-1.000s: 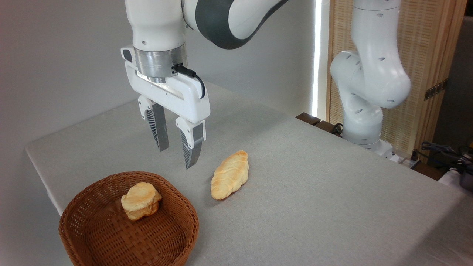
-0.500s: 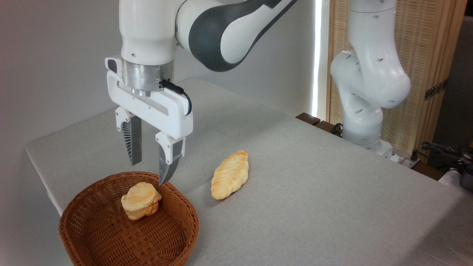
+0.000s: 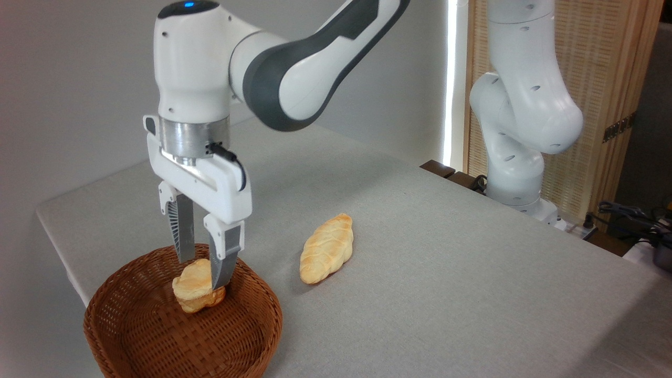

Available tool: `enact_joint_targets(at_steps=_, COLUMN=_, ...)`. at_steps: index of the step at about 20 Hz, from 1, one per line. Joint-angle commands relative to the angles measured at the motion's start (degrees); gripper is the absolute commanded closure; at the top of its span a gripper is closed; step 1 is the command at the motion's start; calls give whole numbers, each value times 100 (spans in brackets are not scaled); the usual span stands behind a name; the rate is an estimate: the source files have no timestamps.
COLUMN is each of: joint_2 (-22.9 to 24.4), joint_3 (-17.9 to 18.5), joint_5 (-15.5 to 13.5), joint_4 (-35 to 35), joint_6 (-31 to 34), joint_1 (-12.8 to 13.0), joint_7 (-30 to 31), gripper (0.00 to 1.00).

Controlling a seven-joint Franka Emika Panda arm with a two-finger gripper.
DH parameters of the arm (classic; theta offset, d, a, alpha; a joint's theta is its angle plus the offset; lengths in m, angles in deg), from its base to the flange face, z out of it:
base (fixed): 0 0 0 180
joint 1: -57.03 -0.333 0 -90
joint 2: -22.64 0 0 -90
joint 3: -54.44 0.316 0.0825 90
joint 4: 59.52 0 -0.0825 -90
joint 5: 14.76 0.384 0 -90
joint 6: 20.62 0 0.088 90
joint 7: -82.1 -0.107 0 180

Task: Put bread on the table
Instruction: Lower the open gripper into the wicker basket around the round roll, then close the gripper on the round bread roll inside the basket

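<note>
Lower left of frame: bread sitting in the wicker basket, not yet on the tabletop. Gripper straddling the roll, fingers fully open on either side, no firm pinch evident. Likely trouble: squashing or shearing the layered roll if squeezed off-centre, or snagging the basket rim and dragging it on lifting. Grey cloth across the middle, a long braided loaf lying on it. Plain wall behind; slatted wooden screen at upper right.

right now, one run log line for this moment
phase: reach | gripper: open, straddling bread | bread: in basket | loaf: on table
</note>
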Motion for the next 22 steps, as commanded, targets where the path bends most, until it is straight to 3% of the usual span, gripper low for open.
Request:
enact_joint_targets(at_steps=1, joint_2=-197, joint_3=-110, joint_5=93, joint_4=49, joint_6=-275, joint_1=23, joint_7=-21, gripper=0)
enact_joint_targets(at_steps=22, joint_2=-400, joint_3=-269, joint_5=76, joint_4=40, joint_6=-302, joint_1=14, joint_7=41, gripper=0)
